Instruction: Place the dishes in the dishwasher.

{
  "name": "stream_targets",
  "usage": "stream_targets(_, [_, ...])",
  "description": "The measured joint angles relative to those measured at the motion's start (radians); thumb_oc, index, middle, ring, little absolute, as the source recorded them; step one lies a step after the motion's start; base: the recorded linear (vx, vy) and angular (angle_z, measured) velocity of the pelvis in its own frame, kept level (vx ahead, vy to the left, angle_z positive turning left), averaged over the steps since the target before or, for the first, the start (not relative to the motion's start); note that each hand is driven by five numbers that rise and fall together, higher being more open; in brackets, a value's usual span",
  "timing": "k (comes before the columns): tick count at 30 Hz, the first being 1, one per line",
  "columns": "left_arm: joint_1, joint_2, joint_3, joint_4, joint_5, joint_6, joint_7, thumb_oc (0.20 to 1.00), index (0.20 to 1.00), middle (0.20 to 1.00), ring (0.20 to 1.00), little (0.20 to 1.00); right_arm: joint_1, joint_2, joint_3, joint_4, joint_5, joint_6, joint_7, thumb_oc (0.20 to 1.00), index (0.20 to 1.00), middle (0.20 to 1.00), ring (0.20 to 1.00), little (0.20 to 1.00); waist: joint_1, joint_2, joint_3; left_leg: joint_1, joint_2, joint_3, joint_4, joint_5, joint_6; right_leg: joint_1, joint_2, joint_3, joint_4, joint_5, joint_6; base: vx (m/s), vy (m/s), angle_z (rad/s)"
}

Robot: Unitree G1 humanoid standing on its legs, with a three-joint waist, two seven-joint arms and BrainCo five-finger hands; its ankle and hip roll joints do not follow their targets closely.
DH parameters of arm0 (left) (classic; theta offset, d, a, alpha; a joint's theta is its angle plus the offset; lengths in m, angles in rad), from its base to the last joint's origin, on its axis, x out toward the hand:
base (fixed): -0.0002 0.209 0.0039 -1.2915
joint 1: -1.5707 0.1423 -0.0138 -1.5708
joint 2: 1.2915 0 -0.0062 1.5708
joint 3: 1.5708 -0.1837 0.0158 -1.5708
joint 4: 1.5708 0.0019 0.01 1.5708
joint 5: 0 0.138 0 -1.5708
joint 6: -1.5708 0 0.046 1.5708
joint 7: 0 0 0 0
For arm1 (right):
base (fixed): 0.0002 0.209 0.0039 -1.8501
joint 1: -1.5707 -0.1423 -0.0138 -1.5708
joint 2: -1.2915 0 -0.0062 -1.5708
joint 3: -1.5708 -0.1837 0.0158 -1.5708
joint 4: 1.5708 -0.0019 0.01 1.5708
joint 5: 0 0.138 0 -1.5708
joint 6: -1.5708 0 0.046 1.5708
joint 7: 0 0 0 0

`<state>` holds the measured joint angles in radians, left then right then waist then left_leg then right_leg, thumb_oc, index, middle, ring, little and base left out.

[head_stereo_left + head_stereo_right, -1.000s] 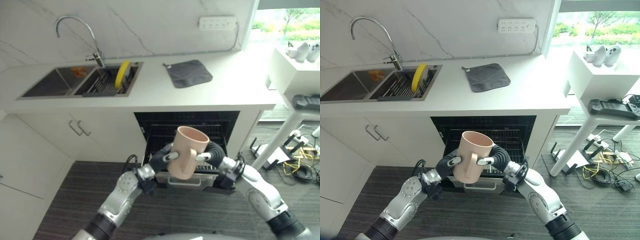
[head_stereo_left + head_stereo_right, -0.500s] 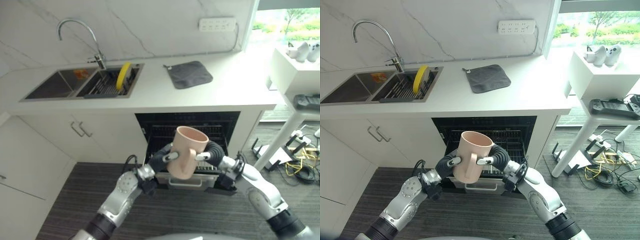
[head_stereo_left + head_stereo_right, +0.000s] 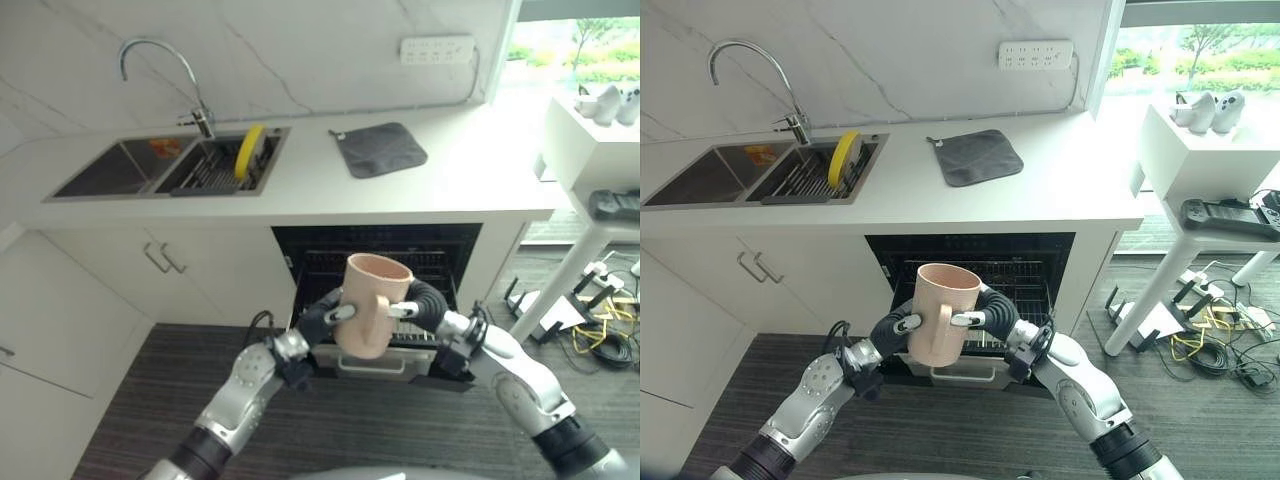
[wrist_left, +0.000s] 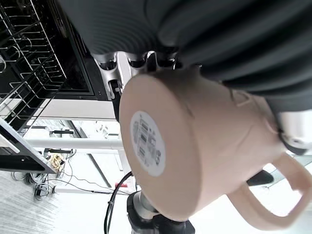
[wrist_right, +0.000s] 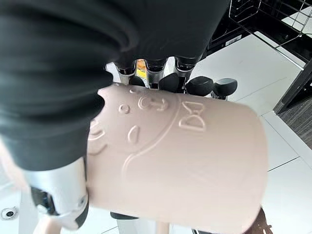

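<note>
Both mitts on the pink mug (image 3: pixel 372 304): my left hand (image 3: pixel 322 318) and right hand (image 3: pixel 418 303) are clamped round its sides, holding it upright in mid-air in front of the open dishwasher (image 3: pixel 375 262), handle toward me. My palms are buried behind the mug and the rack (image 4: pixel 29 73) is only partly seen past my wrist cover; the mug sits about as high as half a sec ago. There's a barcode sticker (image 4: pixel 147 143) on the base, print too small to read.

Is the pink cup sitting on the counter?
No, the pink cup is held up by both hands in front of the open dishwasher.
</note>
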<state>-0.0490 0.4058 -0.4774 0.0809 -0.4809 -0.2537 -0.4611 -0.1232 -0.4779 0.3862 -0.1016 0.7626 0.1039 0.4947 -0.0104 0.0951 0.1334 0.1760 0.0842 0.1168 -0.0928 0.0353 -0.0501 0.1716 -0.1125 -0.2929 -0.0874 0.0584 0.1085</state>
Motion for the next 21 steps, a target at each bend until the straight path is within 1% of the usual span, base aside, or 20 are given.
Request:
stream_targets(13, [0.000,-0.010,-0.005,0.000,0.000,0.001,0.020,0.200,0.200,0.200,0.200,0.200,-0.004,0.000,0.000,0.006,0.000,-0.009,-0.005,0.200,0.200,0.200,0.200,0.200,0.000,0.000,0.000,0.000,0.000,0.000,0.000,0.001,0.000,0.000,0.000,0.000,0.000,0.000,0.000,0.00,0.000,0.00])
stream_targets(14, [0.000,-0.014,-0.005,0.000,0.000,0.003,0.026,0.489,0.489,0.489,0.489,0.489,-0.004,0.000,0.000,0.006,0.000,-0.012,-0.008,0.200,0.200,0.200,0.200,0.200,0.000,0.000,0.000,0.000,0.000,0.000,0.000,0.001,0.000,0.000,0.000,0.000,0.000,0.000,0.000,0.00,0.000,0.00])
stream_targets(15, [0.000,-0.017,-0.005,0.000,0.000,0.007,0.030,1.000,1.000,1.000,1.000,1.000,-0.004,0.000,0.000,0.006,0.002,-0.013,-0.013,0.200,0.200,0.200,0.200,0.200,0.000,0.000,0.000,0.000,0.000,0.000,0.000,0.001,0.000,0.000,0.000,0.000,0.000,0.000,0.000,0.00,0.000,0.00])
stream_targets(19, [0.001,-0.040,-0.006,0.002,-0.001,0.035,0.053,1.000,1.000,1.000,1.000,1.000,-0.004,0.000,0.007,0.007,0.001,-0.014,-0.044,0.200,0.200,0.200,0.200,0.200,0.001,0.000,0.000,0.000,0.000,-0.001,0.000,0.001,0.000,0.000,0.000,0.000,0.000,0.000,0.000,0.00,0.000,0.00])
stream_targets(21, [0.002,-0.053,-0.005,0.005,-0.001,0.046,0.068,1.000,1.000,1.000,1.000,1.000,-0.004,0.001,0.019,0.009,0.002,-0.029,-0.068,0.200,0.200,0.200,0.200,0.200,0.001,0.001,-0.001,0.000,0.000,0.000,0.000,0.001,0.000,0.000,0.000,0.000,0.000,0.000,0.000,0.00,0.000,0.00])
